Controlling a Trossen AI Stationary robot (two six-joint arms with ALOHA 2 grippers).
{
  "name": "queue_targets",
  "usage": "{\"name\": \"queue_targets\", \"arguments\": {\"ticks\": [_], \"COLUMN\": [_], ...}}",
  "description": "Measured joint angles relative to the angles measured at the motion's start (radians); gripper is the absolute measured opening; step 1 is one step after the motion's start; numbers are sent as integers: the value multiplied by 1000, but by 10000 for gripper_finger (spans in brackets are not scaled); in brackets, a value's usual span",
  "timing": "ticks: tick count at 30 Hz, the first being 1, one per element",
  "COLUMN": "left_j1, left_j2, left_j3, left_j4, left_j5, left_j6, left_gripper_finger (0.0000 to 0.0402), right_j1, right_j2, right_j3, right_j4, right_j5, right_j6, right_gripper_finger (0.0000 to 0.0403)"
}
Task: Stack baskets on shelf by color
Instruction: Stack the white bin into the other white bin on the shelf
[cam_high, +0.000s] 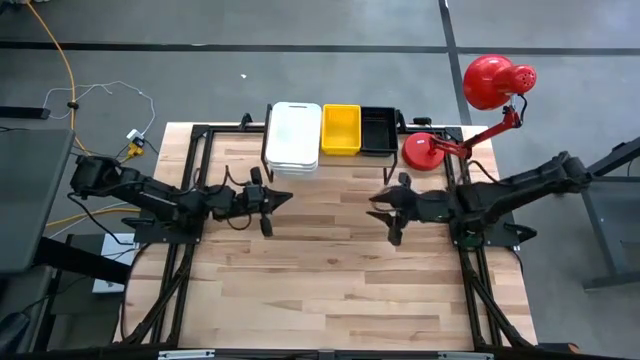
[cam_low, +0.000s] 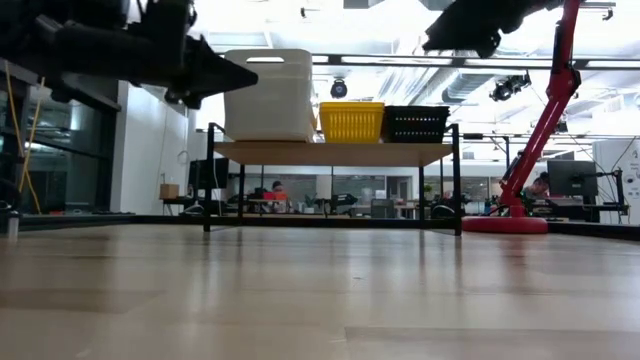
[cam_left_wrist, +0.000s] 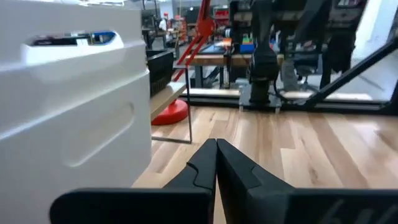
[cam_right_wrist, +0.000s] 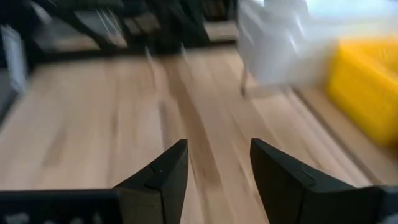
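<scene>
The left gripper (cam_high: 283, 199) hangs above the table (cam_high: 330, 290) with its fingers pressed together on nothing, the white baskets (cam_high: 294, 135) at its 12 o'clock. The right gripper (cam_high: 380, 205) faces it from 3 o'clock, fingers spread and empty. On the shelf (cam_low: 330, 152) the white stack stands tallest, the yellow basket (cam_high: 340, 129) beside it, then the black basket (cam_high: 378, 130). A red lamp (cam_high: 470, 120) (base touching the table) stands at the shelf's 3 o'clock.
</scene>
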Motion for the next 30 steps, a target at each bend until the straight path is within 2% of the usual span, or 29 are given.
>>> {"name": "queue_targets", "arguments": {"ticks": [5, 9, 12, 18, 30], "left_j1": [31, 67, 99, 170, 326], "left_j2": [82, 119, 128, 131, 131], "left_j3": [30, 37, 37, 36, 36], "left_j4": [0, 30, 46, 44, 44], "left_j5": [-23, -33, -36, -25, 129], "left_j6": [18, 34, 34, 11, -40], "left_gripper_finger": [0, 0, 0, 0, 0], "right_j1": [31, 36, 35, 35, 35], "right_j2": [0, 32, 44, 54, 54], "right_j3": [-159, -216, -220, -220, -220], "right_j4": [403, 560, 563, 563, 562], "right_j5": [9, 89, 135, 132, 128], "right_j6": [-203, -284, -283, -271, -230], "right_gripper_finger": [160, 160, 160, 160, 160]}}
